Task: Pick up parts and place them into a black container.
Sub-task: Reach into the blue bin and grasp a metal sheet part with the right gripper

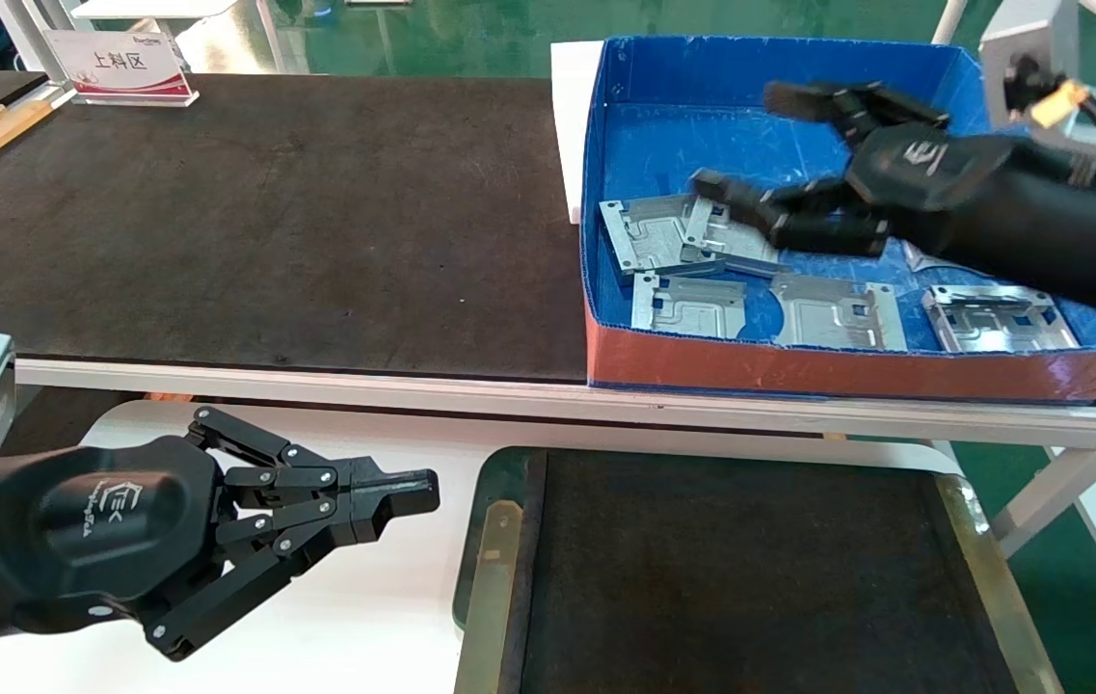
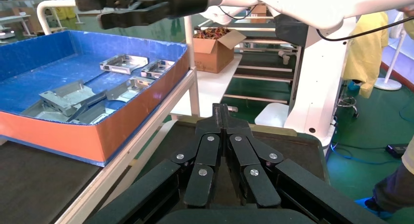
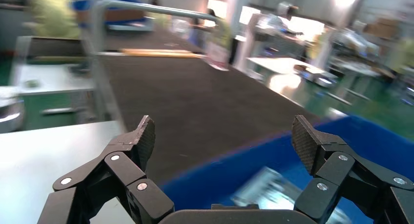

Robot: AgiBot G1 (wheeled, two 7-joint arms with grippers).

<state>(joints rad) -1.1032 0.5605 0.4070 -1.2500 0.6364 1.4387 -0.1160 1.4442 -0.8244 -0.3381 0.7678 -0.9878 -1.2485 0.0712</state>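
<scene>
Several silver-grey metal parts (image 1: pixel 687 304) lie in a blue box with a red front (image 1: pixel 798 366) on the bench at the right. They also show in the left wrist view (image 2: pixel 68 98). My right gripper (image 1: pixel 750 140) hangs open and empty above the parts in the box, fingers spread wide; in its own wrist view (image 3: pixel 222 141) a blurred part (image 3: pixel 266 190) lies below it. The black container (image 1: pixel 760 569), a shallow tray with a worn green rim, sits low at the front centre and holds nothing visible. My left gripper (image 1: pixel 427 492) is shut and empty, just left of the tray; its wrist view (image 2: pixel 220 112) shows it over the tray's edge.
A long black mat (image 1: pixel 268 212) covers the bench left of the blue box. A sign stand (image 1: pixel 123 67) sits at the mat's far left. A white surface (image 1: pixel 393 598) lies under my left gripper. In the left wrist view a cardboard box (image 2: pixel 215 48) and a white machine frame (image 2: pixel 317 87) stand behind.
</scene>
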